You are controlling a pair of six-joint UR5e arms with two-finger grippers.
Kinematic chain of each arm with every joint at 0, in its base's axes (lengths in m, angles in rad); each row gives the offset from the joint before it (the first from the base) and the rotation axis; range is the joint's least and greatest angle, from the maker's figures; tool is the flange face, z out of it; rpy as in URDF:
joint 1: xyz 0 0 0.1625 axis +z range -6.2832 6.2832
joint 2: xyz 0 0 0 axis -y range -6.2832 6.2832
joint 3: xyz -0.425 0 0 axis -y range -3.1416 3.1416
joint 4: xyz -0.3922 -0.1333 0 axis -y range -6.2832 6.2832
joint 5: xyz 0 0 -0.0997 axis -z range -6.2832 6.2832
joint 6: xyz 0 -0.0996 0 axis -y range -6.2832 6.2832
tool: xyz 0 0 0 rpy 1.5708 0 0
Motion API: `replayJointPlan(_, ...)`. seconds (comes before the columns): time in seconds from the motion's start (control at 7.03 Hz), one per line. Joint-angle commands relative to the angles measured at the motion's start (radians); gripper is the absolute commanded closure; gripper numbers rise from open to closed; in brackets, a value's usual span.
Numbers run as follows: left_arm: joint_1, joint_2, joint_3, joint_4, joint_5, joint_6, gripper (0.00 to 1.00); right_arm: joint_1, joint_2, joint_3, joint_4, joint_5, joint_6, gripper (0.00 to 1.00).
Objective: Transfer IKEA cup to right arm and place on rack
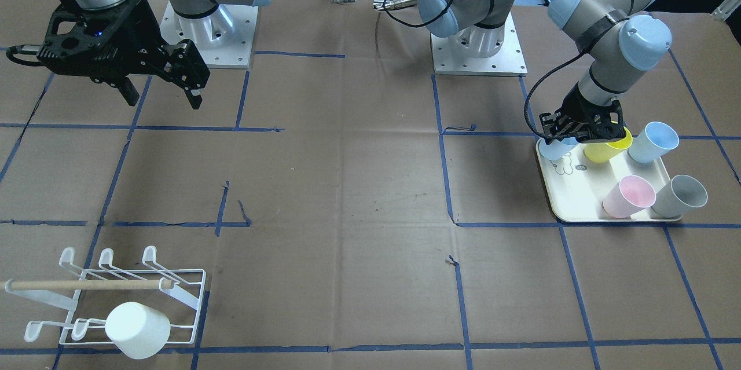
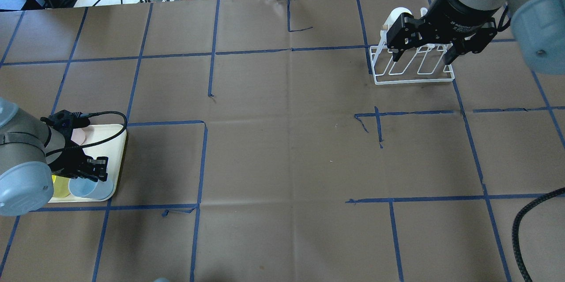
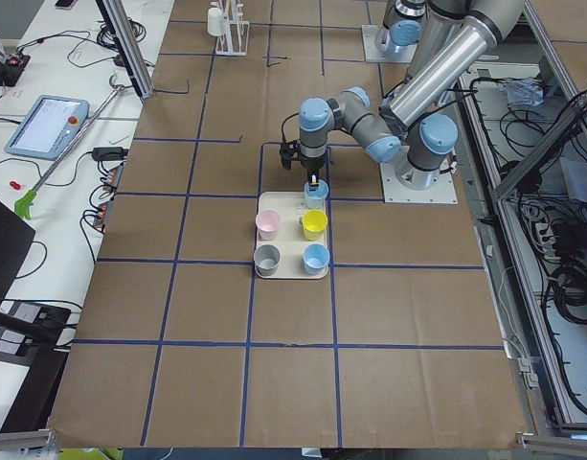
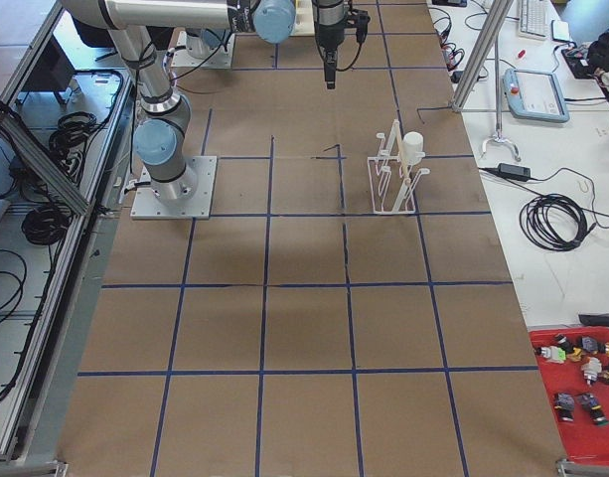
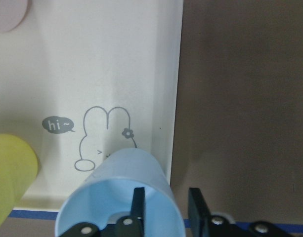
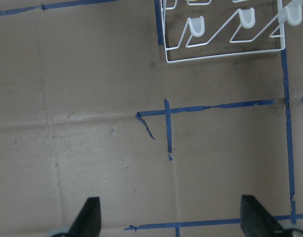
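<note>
My left gripper (image 1: 580, 134) is low over the cream tray (image 1: 570, 193). In the left wrist view its fingers (image 5: 138, 205) straddle the wall of a light blue cup (image 5: 116, 192), one inside and one outside, with a gap still between them. That cup (image 1: 554, 150) stands at the tray's corner nearest the robot. My right gripper (image 1: 163, 95) is open and empty, held high. In the overhead view it (image 2: 423, 54) hangs above the white wire rack (image 2: 415, 70). The rack (image 1: 124, 292) holds one white cup (image 1: 138, 329) on a prong.
The tray also carries a yellow cup (image 1: 608, 147), another light blue cup (image 1: 654, 141), a pink cup (image 1: 628, 196) and a grey cup (image 1: 680, 196). Brown paper with blue tape lines (image 1: 347, 185) covers the table between tray and rack.
</note>
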Motion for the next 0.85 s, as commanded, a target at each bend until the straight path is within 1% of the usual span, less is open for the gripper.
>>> replayJointPlan(0.0, 0.000, 0.063, 0.014, -0.059, -0.003, -0.004, 1.00, 0.048, -0.004, -0.012, 0.016, -0.002, 0.003, 0.00)
replayJointPlan(0.28, -0.001, 0.106, 0.120, -0.203, -0.005, -0.006, 1.00, 0.050, -0.001, -0.011, 0.016, -0.002, 0.003, 0.00)
replayJointPlan(0.57, -0.007, 0.079, 0.358, -0.428, -0.008, -0.004, 1.00, 0.050, -0.001, -0.011, 0.011, -0.002, 0.001, 0.00)
replayJointPlan(0.71, -0.007, 0.062, 0.466, -0.516, -0.012, -0.006, 1.00, 0.048, -0.001, -0.011, 0.008, -0.002, 0.001, 0.00)
